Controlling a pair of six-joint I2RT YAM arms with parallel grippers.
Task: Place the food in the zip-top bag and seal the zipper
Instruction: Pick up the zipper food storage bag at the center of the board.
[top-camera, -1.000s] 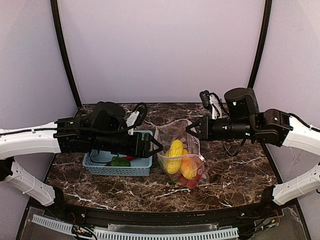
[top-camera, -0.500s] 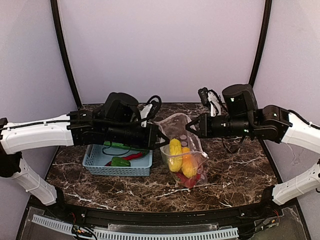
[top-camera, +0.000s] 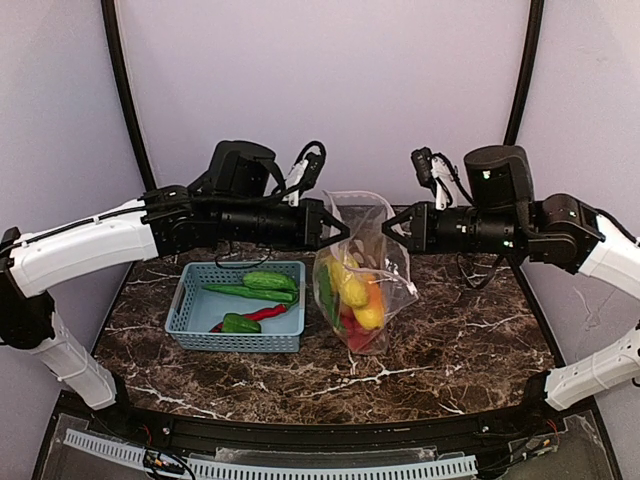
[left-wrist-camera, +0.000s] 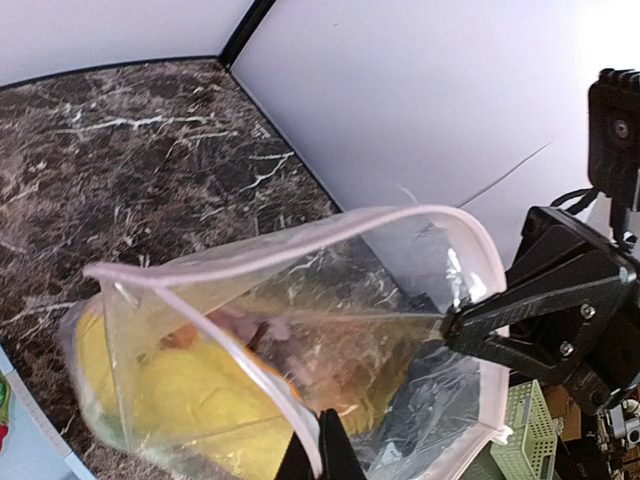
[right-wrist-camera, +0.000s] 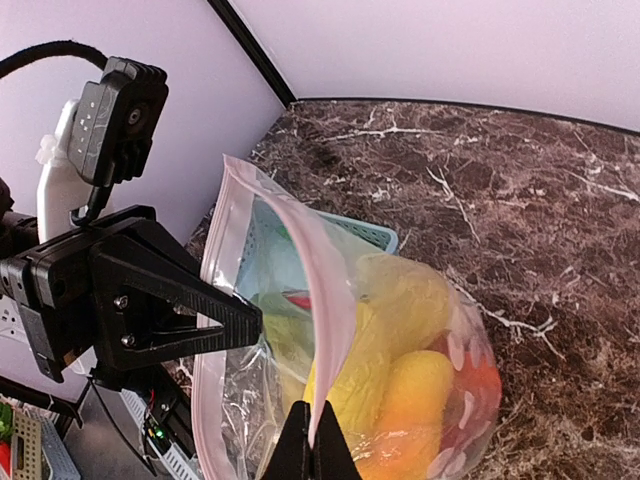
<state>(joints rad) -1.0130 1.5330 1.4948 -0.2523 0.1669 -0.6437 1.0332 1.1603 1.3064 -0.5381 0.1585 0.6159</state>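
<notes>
1. Above the marble desk (top-camera: 460, 340), the zip-top bag (top-camera: 368, 262) hangs upright between two arms, its mouth spread wide
2. On one side of the mouth edge the left end effector (top-camera: 343, 232) is clamped on the plastic; on the opposite side the right end effector (top-camera: 388, 226) pinches it likewise
3. Part of the food (top-camera: 352, 290), corn plus orange and red pieces, sits inside the bag
4. Green cucumbers (top-camera: 262, 282), a green pepper (top-camera: 240, 323) and a red chili (top-camera: 262, 313) lie in the blue basket (top-camera: 235, 342), not yet bagged
5. Along the rim the zipper (left-wrist-camera: 400, 212) gapes unsealed; the job looks roughly midway, with loading and sealing left
</notes>
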